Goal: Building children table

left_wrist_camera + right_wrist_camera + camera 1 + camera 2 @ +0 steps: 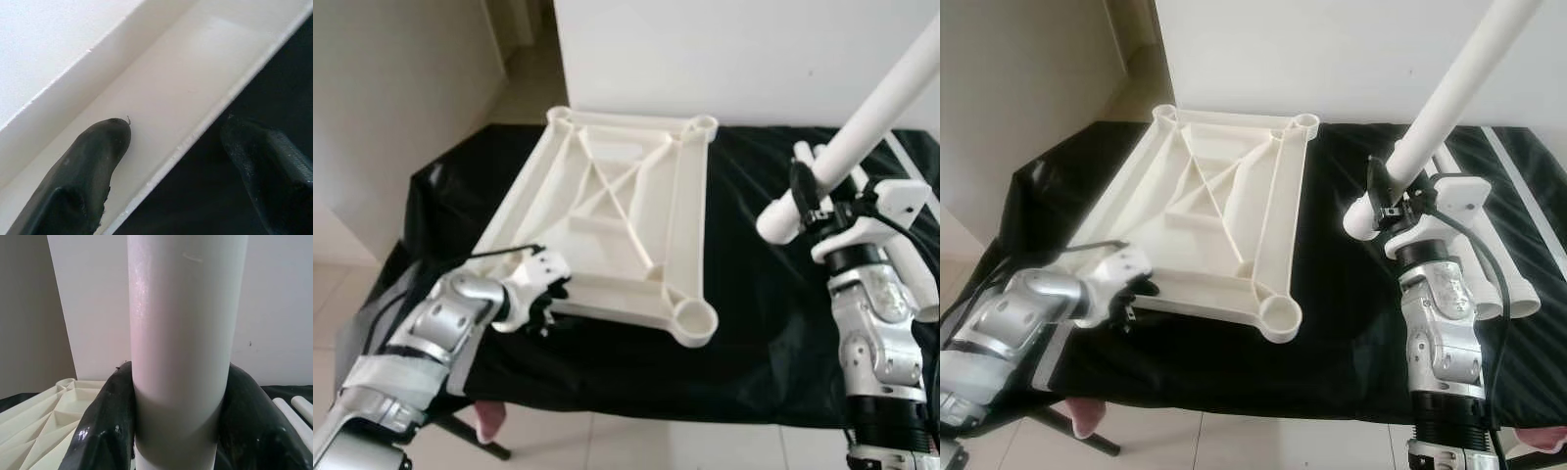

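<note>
Heads up: your right gripper (1393, 201) is pinching the white plastic tube leg (1445, 98) low down near its end, so most of the length sticks up and away and could swing or slip as you tilt it. The upturned cream plastic ribbed tabletop (626, 211) lies on the black-draped table (754, 323), and its near right corner socket (693, 318) sits close to the table's near edge. Your left gripper (548, 294) straddles the near rim with fingers spread, so pushing down there could skid the tabletop off.
</note>
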